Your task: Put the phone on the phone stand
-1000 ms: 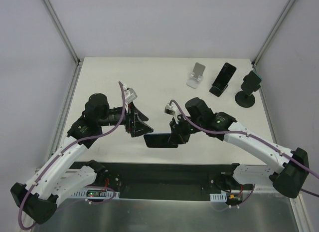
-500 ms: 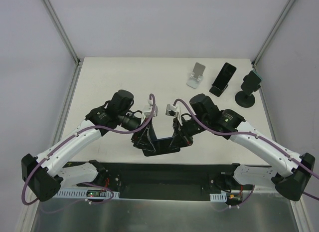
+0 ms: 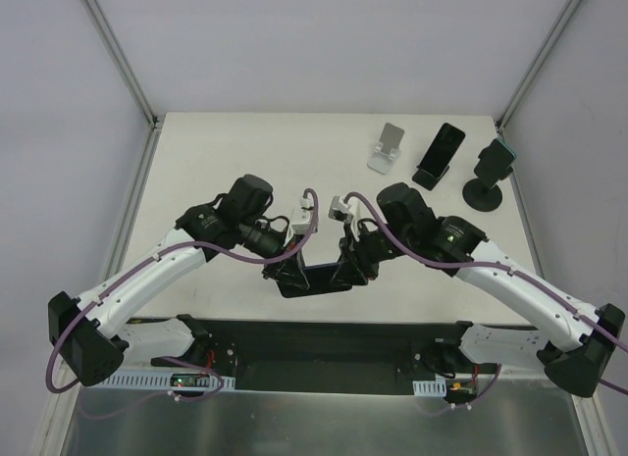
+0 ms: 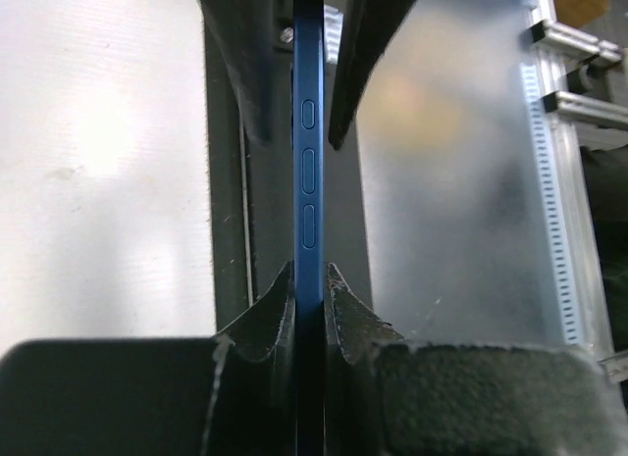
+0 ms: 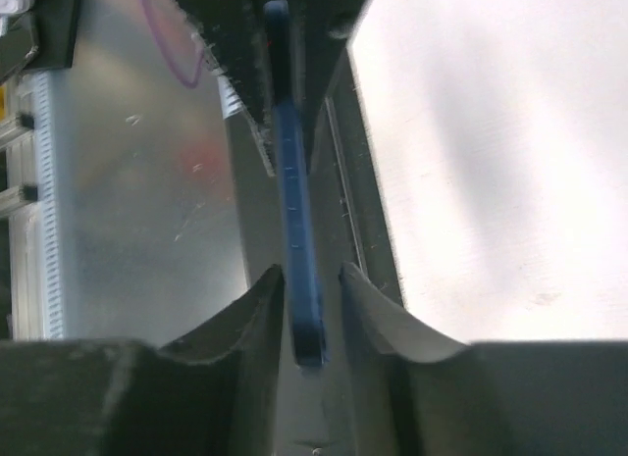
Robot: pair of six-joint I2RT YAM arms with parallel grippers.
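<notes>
Blue phone (image 3: 316, 279) | left tool (image 4: 309, 289) clenched on it | right tool (image 5: 312, 278) astride it, grip unclear | white stand (image 3: 389, 147) well apart, far-right

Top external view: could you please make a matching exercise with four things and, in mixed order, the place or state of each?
Things:
1 blue phone
2 white stand
3 black phone
4 left pincer

Places or states:
A empty, at the far side
B shut on a phone's edge
C propped on a dark stand
D gripped at the near side

Pairs: 1-D, 2-A, 3-C, 4-B
</notes>
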